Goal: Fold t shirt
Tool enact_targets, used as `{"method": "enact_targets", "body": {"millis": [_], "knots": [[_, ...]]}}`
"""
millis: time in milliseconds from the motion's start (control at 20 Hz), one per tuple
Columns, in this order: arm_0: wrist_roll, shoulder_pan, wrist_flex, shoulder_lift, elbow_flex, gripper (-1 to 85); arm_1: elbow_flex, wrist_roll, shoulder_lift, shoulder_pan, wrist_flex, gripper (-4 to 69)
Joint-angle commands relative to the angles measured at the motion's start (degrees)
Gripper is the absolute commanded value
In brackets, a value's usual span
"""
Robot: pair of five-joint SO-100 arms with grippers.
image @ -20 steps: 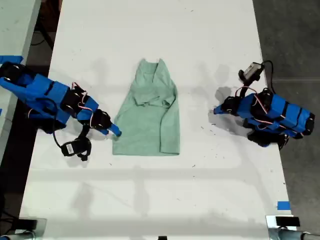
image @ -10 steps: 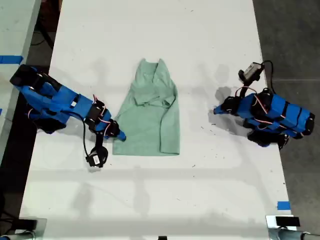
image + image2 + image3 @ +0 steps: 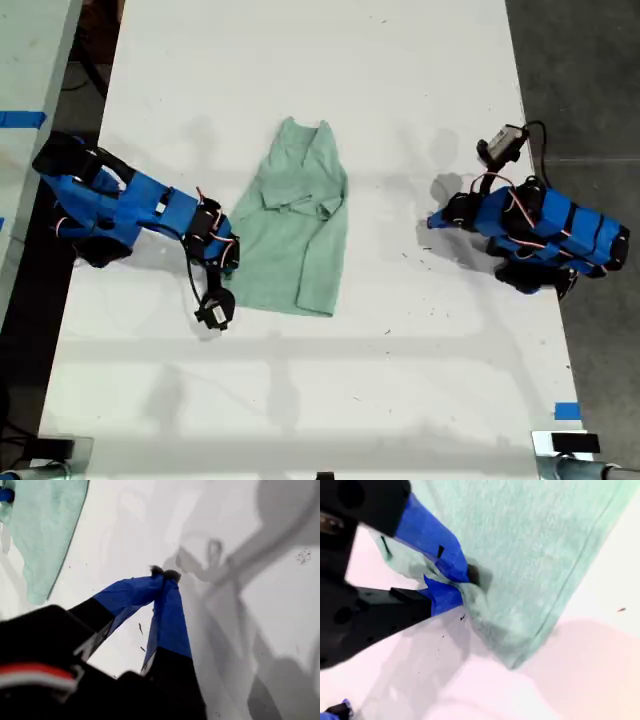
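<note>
White bench (image 3: 400, 60), lightly speckled, evenly lit with soft shadows. Dark grey floor (image 3: 580, 80) at the exterior view's right. Blue tape (image 3: 567, 411) marked one edge.

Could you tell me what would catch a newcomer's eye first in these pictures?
The pale mint t shirt lies partly folded at the middle of the white table. My second gripper, at the exterior view's left, has its jaws pinched on the shirt's edge, while my first gripper rests shut on bare table.
</note>
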Motion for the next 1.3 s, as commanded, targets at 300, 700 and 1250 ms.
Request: {"method": "enact_targets", "body": {"millis": [300,700,1250], "knots": [[3.16,0.18,22.24,-3.52,-32.17,-0.3,2.72,-0.53,0.79,0.0,0.0,-1.3],[15.03,-2.37,19.34,-23.47,-60.03,-0.3,2.72,-0.7,0.79,0.0,0.0,-1.3],[27.86,-3.34,8.35,-26.81,-59.85,21.6,2.72,-0.79,0.79,0.09,0.0,-1.3]]}}
